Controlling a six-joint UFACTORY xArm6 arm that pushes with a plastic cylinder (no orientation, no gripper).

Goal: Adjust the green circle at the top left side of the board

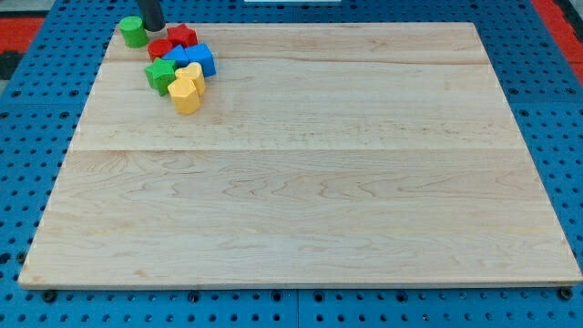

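The nearest part of the wooden board [301, 210] is plain pale planks, resting on a blue perforated table [18, 137].

Farther back, toward the view's top left, the blocks sit in a tight cluster. Nearest is a yellow hexagonal block [185, 95], with a second yellow block [192, 75] touching it just behind. To their left is a green star block [160, 75]. Behind them lie two blue blocks [195, 57], close together, then a red cylinder [161, 47] and a red star block [182, 36].

Farthest back, at the board's top left corner, stands the green circle [133, 31], a short cylinder set slightly apart from the cluster. My tip [153, 27] is just to its right, very near it; whether they touch cannot be told. The rod has no claw, so nothing opens or holds anything.
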